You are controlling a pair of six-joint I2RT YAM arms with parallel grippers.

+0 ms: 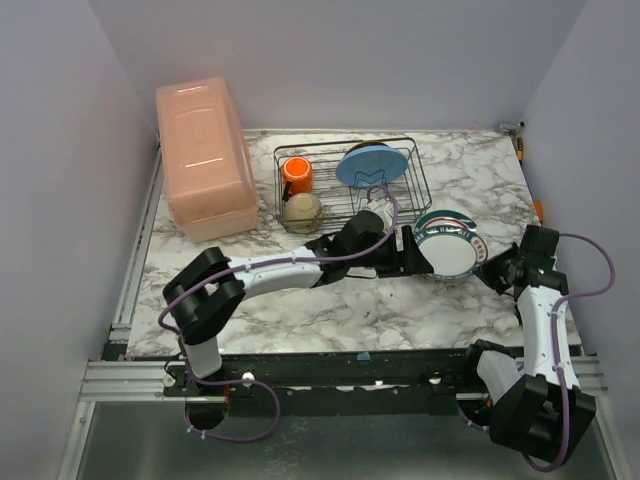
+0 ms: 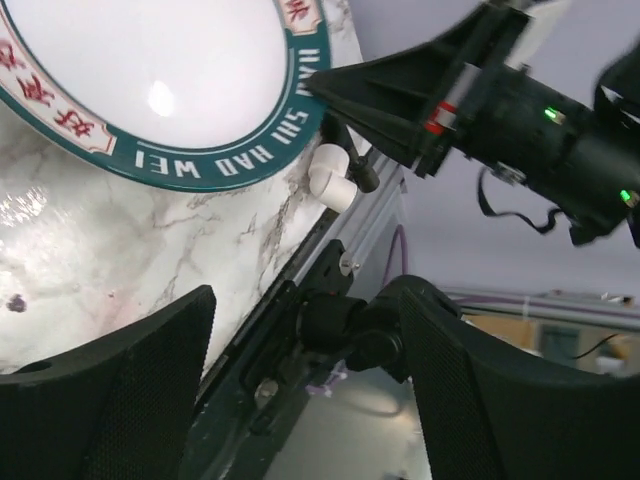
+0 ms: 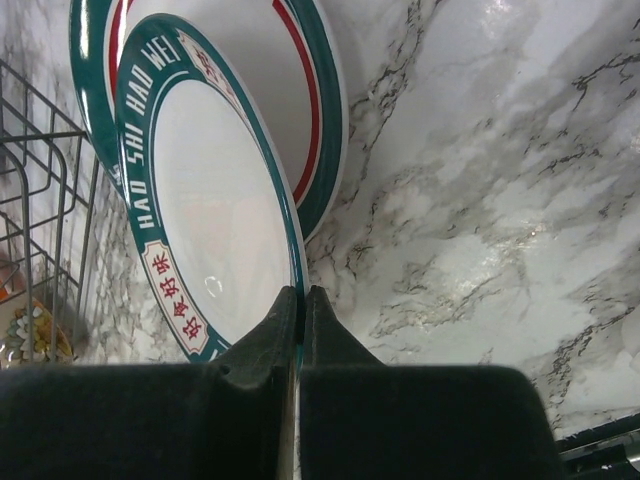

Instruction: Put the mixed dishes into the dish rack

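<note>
Marble-patterned tabletop (image 1: 300,310), plain lavender walls (image 1: 60,150) on three sides. Logged big pink lidded box (image 1: 205,160) at rear left, just beside dish rack (image 1: 350,205).

Found in rack: orange mug (image 1: 296,175) at rear left corner, small white bowl (image 1: 302,210) just in front of it, larger light-blue plate (image 1: 372,163) propped at the rear, right of the mug.

Located white plate with dark teal patterned rim (image 1: 448,253) outside the rack, near its front right corner, tilted with face toward the overhead camera. Cannot tell whether touching the tabletop.

Checked right gripper (image 1: 490,268): fingers pressed together on that plate's right-hand rim, rim edge pinched between the pads in right wrist view.

Checked left gripper (image 1: 412,258): fingers wide apart, nothing between them, just left of the same plate, not touching it so far as visible.

Read on the teal rim, in white capitals: "HAO SHI HAO WEI". Noted also red Chinese characters in white panels on the rim, too small to read with confidence.

Spotted second teal-rimmed plate (image 3: 265,70) directly behind the held one, with thin red ring inside the rim; no lettering visible on it.

Glimpsed patterned item (image 3: 30,335) inside rack at lower left of right wrist view; identity unclear.
</note>
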